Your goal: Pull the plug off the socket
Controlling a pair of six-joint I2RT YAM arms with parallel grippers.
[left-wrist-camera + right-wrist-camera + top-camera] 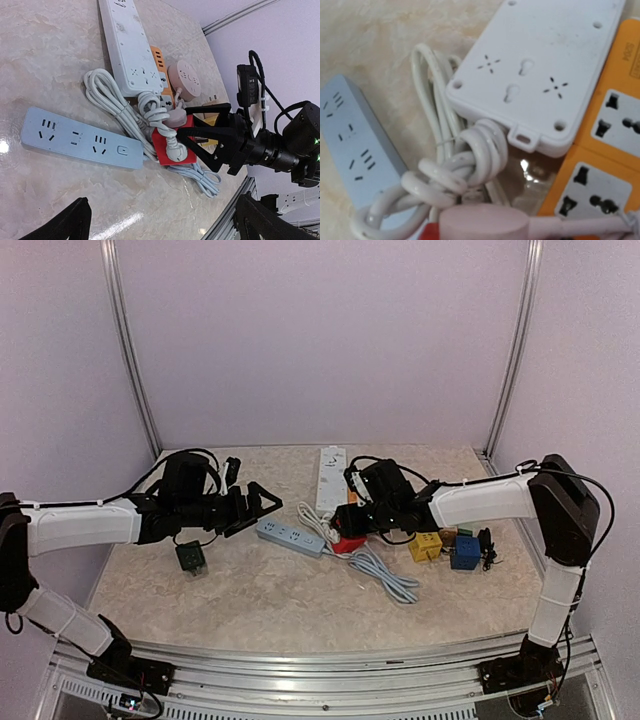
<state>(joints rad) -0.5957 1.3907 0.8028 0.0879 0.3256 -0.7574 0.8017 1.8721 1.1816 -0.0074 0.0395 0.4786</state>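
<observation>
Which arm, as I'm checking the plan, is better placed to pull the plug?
Right. The right pincer sits at the red socket holding the white plug; the left pincer hangs open beside the grey power strip, farther off.

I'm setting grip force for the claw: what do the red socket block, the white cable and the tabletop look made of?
Red socket block: probably hard moulded plastic, matte, with crisp edges. White cable: a flexible rubbery or PVC sheath, judging by its tight loops and soft sheen. Tabletop: glossy beige marble pattern catching light reflections; stone or laminate, I cannot tell.
</observation>
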